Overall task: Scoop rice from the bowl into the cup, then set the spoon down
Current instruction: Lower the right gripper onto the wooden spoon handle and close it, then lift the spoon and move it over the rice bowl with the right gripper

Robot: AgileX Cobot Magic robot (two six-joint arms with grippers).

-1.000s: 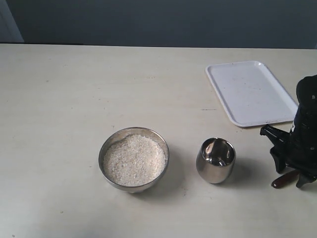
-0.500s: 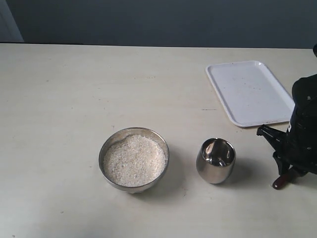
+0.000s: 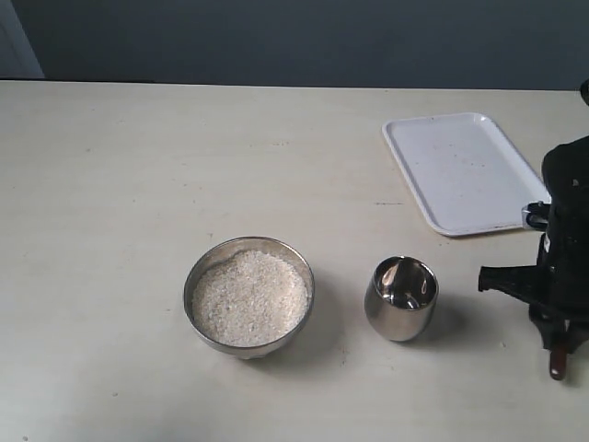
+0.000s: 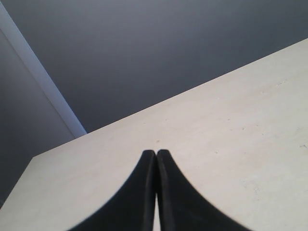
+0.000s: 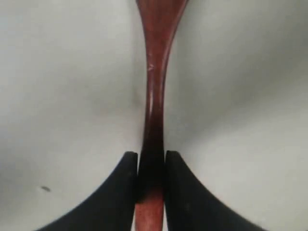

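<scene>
**Exterior view.** Left of the cup (image 3: 400,299), a wide, shallow steel bowl (image 3: 190,287) stands on the pale table (image 3: 120,175). It is filled nearly to the rim with off-white, granular rice (image 3: 250,296). The cup is a rounded, mirror-bright steel tumbler, upright, near the bowl but not touching it. Behind and right of the cup lies a white tray (image 3: 465,170). Farther right of the cup, at the frame edge, the black right arm (image 3: 566,230) hides most of the spoon (image 3: 556,366); only a short dark reddish stub shows beneath it.

**Right wrist view.** This view shows what the exterior view hides: a slim, glossy red-brown wooden handle that widens towards the head. The right fingers (image 5: 122,183) are closed narrowly on it, one touching each side, near its tail end.

**Left wrist view.** Only this view shows the left fingers (image 4: 139,192), which are pressed together over the table and hold nothing.
</scene>
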